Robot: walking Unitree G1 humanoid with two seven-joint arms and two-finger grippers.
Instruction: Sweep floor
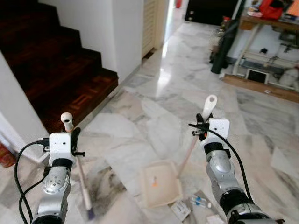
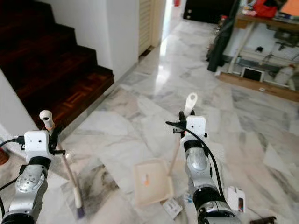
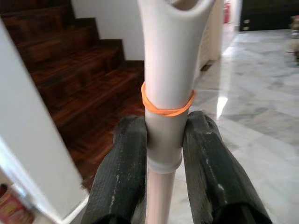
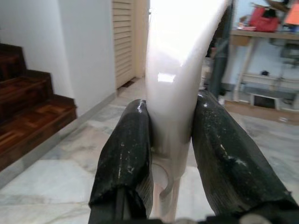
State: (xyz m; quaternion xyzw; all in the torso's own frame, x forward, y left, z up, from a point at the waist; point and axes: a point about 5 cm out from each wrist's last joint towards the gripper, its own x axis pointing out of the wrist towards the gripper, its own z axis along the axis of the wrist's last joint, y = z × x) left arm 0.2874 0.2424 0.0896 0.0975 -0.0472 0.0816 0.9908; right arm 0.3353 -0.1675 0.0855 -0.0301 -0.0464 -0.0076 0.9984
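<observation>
A grey-veined marble floor (image 1: 154, 116) is seen; at lower centre a cream dustpan (image 1: 160, 183) and small litter scraps (image 1: 189, 205) are rested on it.

Both arms silver, jointed metal segments with round screwed caps. White box-shaped camera housing on each wrist, just behind the left tool (image 1: 71, 127) and right tool (image 1: 204, 122). Black cables loop from both housings. Tool fingers (image 3: 122, 177) long, black, scuffed, speckled matte surface.

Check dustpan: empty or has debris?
Not empty. The dustpan lies flat on the floor with one small orange bit inside; rest of the tray looks bare.
</observation>
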